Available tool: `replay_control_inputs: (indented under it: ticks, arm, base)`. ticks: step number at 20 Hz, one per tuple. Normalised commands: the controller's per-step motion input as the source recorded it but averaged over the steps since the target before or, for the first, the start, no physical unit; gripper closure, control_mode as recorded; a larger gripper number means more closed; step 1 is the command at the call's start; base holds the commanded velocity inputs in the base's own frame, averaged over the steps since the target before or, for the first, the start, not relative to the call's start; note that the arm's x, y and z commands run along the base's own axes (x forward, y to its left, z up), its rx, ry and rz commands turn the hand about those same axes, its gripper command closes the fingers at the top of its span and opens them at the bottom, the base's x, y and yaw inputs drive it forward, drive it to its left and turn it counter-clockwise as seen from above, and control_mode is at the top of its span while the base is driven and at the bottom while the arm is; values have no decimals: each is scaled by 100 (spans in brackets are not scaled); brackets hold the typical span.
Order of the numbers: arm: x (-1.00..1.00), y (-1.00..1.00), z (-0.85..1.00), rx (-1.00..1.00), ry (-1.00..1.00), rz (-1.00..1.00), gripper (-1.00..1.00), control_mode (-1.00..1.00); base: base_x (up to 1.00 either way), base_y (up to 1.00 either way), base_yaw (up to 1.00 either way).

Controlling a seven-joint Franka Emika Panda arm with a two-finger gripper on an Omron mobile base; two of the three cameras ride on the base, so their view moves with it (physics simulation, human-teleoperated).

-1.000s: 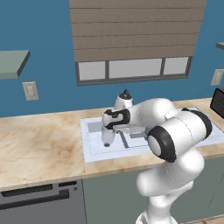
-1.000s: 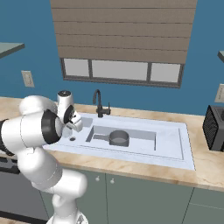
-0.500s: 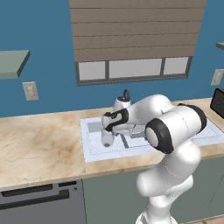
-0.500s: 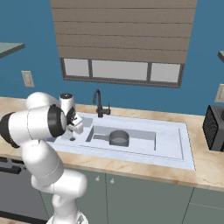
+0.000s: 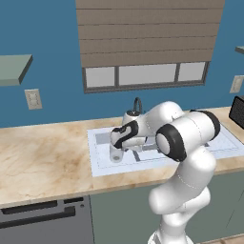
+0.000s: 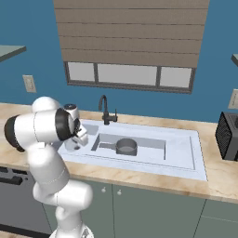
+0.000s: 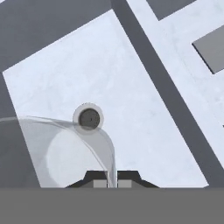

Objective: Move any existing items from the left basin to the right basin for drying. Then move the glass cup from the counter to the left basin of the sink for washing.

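Note:
My gripper (image 7: 112, 177) is shut on the wall of the clear glass cup (image 7: 65, 153), whose rim curves across the lower left of the hand view. Below it lies the left basin (image 7: 144, 131) with its round drain (image 7: 89, 118). In the left base view the gripper (image 5: 118, 146) holds the glass cup (image 5: 116, 155) upright over the left part of the white sink (image 5: 102, 169). The dark-grey saucepan (image 6: 126, 147) sits in the right basin (image 6: 151, 149). My arm hides part of the left basin in the right base view.
A thin black faucet (image 6: 104, 109) stands behind the sink. The beige marbled counter (image 5: 43, 162) stretches to the left. A black appliance (image 6: 228, 135) stands on the counter at the far right. A dark oven front (image 5: 43, 217) sits below the counter.
The arm's elbow has swung round, and the gripper with the glass cup has sunk a little toward the left basin. The saucepan has not moved.

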Motion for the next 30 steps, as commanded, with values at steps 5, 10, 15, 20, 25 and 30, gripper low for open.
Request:
replay_control_inputs:
  ticks: [5,10,15,20,25,30]
  arm:
    - [7,14,-20,-2,0,-5,100,-100]
    - [11,8,-11,0,0,-3,100,-100]
    - [11,1,-13,0,0,-1,100,-100]
    - [14,0,-20,0,0,0,100,-100]
    - [14,0,-18,0,0,0,100,-100]
    - [0,1,-8,0,-1,0,-100,-100]
  base:
    - [0,0,0]
    - [0,0,0]
    - [0,0,0]
    - [0,0,0]
    - [0,0,0]
    - [0,0,0]
